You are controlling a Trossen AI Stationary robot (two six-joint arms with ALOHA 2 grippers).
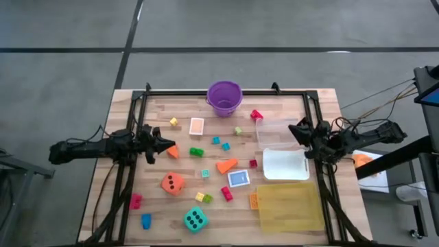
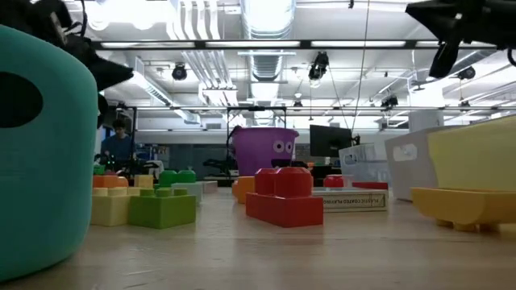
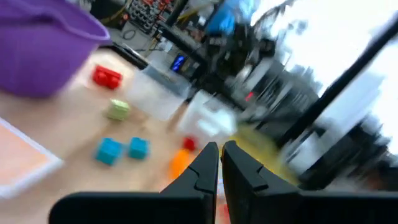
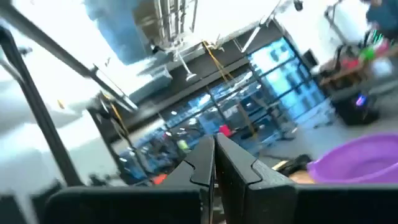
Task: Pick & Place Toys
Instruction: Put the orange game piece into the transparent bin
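Observation:
Many small bright toys lie on the wooden table: an orange dotted die, a teal dotted die, an orange wedge, two cards and green, blue, red, yellow and pink blocks. My left gripper is shut and empty at the table's left, raised, with a small orange piece just beside its tips. In the left wrist view its fingers point straight ahead. My right gripper is shut and empty at the right, raised above a clear tub.
A purple bucket stands at the far middle. A yellow tray lies at the near right, and a small clear tub at the far right. A black frame runs around the table. In the low view the teal die fills the left.

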